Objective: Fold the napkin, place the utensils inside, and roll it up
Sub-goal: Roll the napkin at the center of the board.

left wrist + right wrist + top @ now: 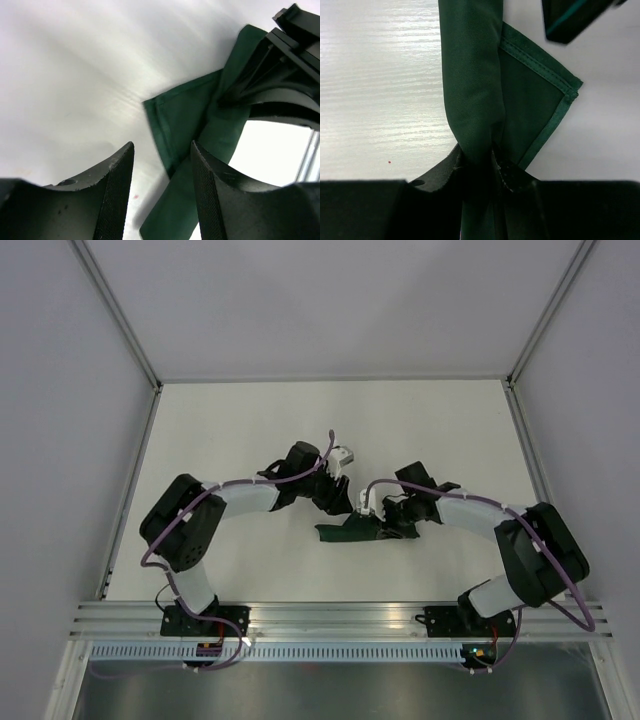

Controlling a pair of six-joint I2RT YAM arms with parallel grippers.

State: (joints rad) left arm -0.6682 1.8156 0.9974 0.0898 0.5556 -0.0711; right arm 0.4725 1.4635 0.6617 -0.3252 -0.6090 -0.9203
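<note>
Pinching the bunched napkin [470, 75], right pincer [480, 159] is closed tight (left pincer [162, 155] gapes empty beside it).

The left gripper's [161, 150] ribbed fingers [115, 200] are seen spread apart at the bottom, with nothing pinched between them. Just past them, the green napkin [185, 115] is bunched into a loose roll on the white table [75, 75], one hemmed corner sticking out flat. Its upper end is covered by the right gripper [260, 85], top right.
</note>
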